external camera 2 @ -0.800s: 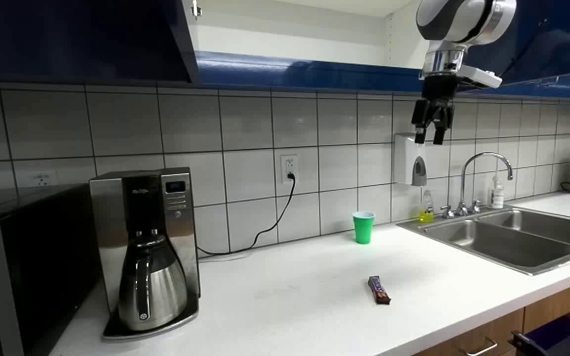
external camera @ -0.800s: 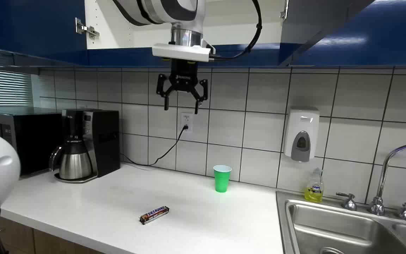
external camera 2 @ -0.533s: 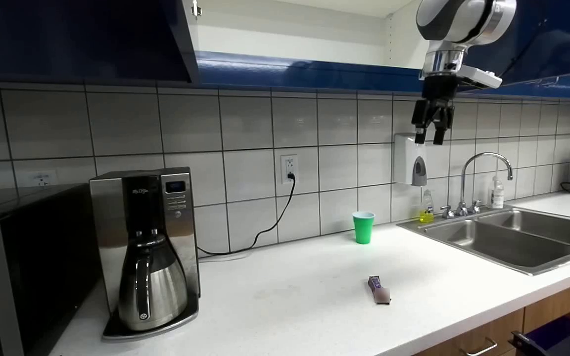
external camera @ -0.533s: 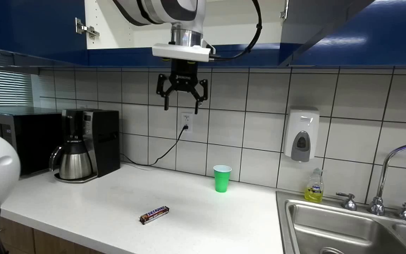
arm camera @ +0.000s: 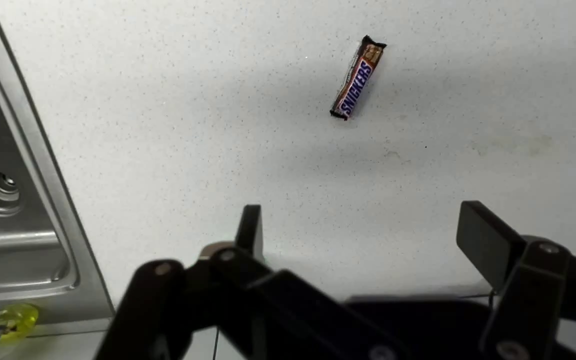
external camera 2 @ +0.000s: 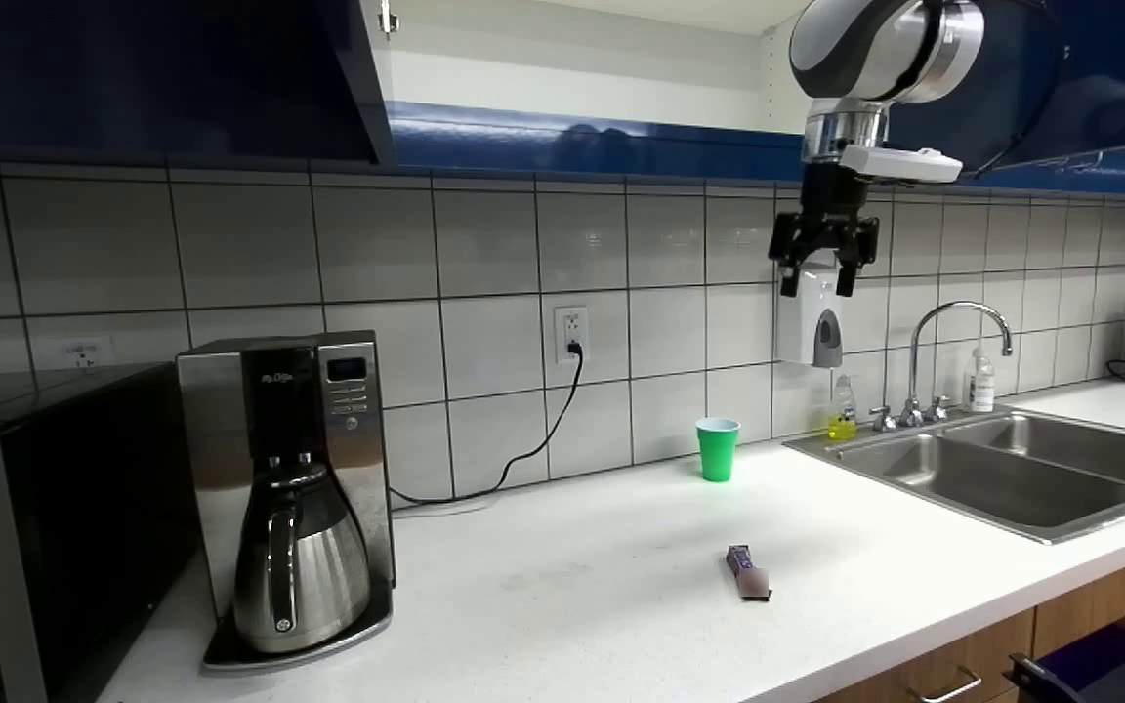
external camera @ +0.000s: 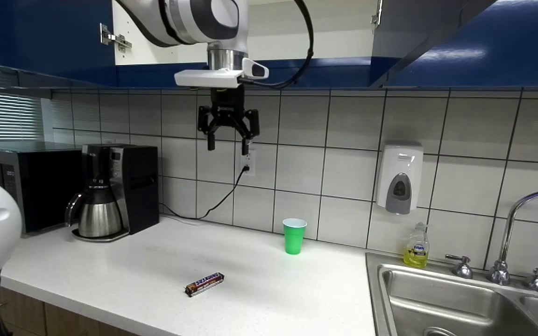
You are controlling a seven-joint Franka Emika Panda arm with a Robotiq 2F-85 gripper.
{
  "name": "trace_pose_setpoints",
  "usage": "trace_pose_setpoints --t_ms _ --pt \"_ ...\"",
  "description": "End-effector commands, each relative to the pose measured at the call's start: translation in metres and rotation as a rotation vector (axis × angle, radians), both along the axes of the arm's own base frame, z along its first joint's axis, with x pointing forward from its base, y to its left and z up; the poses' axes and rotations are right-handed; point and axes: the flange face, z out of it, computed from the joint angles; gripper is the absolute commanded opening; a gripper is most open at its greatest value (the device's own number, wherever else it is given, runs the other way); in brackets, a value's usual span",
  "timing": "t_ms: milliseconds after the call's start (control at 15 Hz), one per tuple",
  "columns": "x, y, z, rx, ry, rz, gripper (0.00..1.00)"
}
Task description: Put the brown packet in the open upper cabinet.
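The brown packet, a Snickers bar (external camera: 204, 284), lies on the white counter in both exterior views (external camera 2: 740, 560). In the wrist view the packet (arm camera: 357, 79) lies above the fingers, tilted. My gripper (external camera: 228, 148) is open and empty, high over the counter and well above the packet; it also shows in an exterior view (external camera 2: 817, 288) and the wrist view (arm camera: 363, 230). The open upper cabinet (external camera 2: 572, 63) has a white interior and dark blue doors. Its interior (external camera: 320, 39) is partly hidden behind my arm in an exterior view.
A green cup (external camera: 294, 238) stands near the tiled wall. A coffee maker (external camera 2: 299, 547) and a black microwave (external camera 2: 84, 527) stand at one end. A sink (external camera: 442, 298), dish soap (external camera: 416, 249) and a wall dispenser (external camera: 399, 179) are at the other side.
My gripper has moved left and slightly down in both exterior views, and the wrist has turned a little. The fingers stay open. The packet and cup have not moved.
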Motion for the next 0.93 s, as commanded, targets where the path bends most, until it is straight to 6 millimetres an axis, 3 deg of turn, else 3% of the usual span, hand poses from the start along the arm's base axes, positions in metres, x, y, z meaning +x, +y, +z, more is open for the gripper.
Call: trace_pose_setpoints --t_ms 0,333,867 --pt "-0.006 0.037 -0.011 -0.029 0.019 -0.107 1.0" --pt "-0.003 0.068 -0.04 -0.023 0.087 -0.198 1.0" --pt "0.001 0.072 -0.096 0.006 0.162 -0.299 1.0"
